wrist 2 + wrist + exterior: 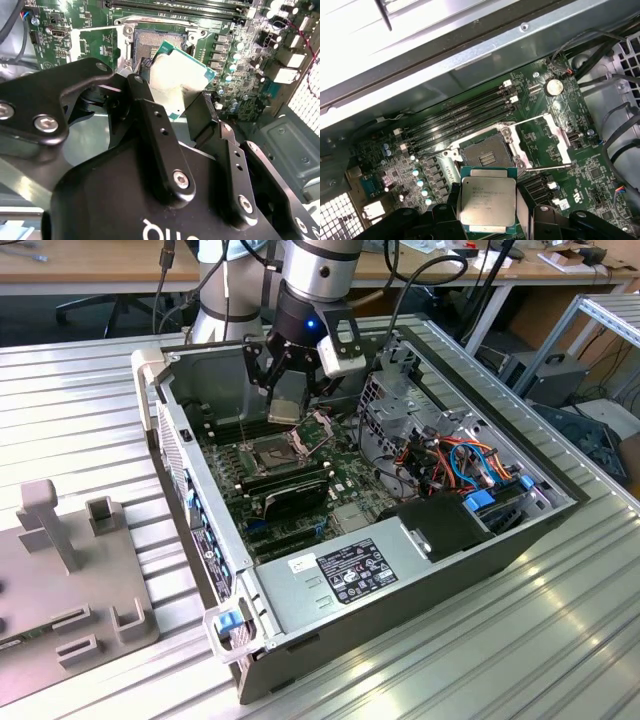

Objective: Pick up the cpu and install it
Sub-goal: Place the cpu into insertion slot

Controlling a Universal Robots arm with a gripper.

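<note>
Gripper [287,400] clenched on the cpu [487,202], chip pinched by its edges between the fingertips; open socket [488,153] below and just ahead, on the motherboard [592,175], hinged frame [559,139] swung up.

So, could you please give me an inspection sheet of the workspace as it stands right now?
Surface: ribbed metal table carrying an open computer case.
Job's things: cpu held above the motherboard, not seated; socket empty, its frame swung open.
Clutter: grey fixture plate at the exterior view's left.
Grippers: tool shut on the cpu's edges.
Cables: orange and blue cables inside the case, apart from the socket.
Surroundings: wooden desk behind the table.
</note>
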